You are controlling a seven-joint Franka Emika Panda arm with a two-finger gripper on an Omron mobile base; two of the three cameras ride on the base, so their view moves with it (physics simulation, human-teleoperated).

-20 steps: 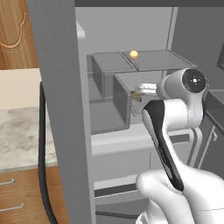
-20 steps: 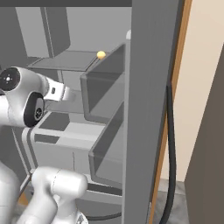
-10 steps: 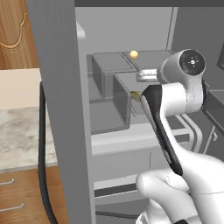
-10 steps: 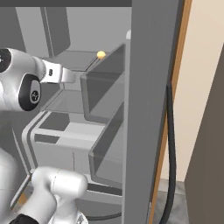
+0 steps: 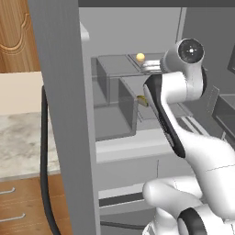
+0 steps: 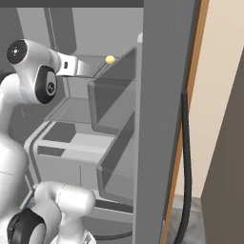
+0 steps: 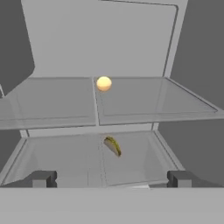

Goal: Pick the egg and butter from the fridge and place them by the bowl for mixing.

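The egg [image 7: 103, 83], a small pale-yellow ball, rests on the upper grey shelf of the open fridge [image 5: 59, 92], straight ahead of my hand. From the base cameras the egg [image 5: 140, 57] [image 6: 110, 60] lies just beyond the hand. The butter [image 7: 113, 145], a short, curved olive-yellow piece, lies on the shelf below, nearer to me; in the left base view the butter [image 5: 142, 100] peeks out beside the arm. My gripper [image 7: 112, 179] [image 6: 97, 67] is open and empty, its fingertips [image 7: 41, 178] wide apart, short of both items. The bowl is out of view.
Box-like grey bins [image 5: 124, 110] [image 6: 112, 95] sit under and beside the shelves. The fridge's grey side panel [image 6: 159, 119] stands close on the right, with a black cable [image 6: 186, 157] behind it. A marble counter [image 5: 18, 142] lies to the left.
The arm has lifted the hand from the butter's level up to the upper shelf's height, closer to the egg. Egg and butter have stayed where they were.
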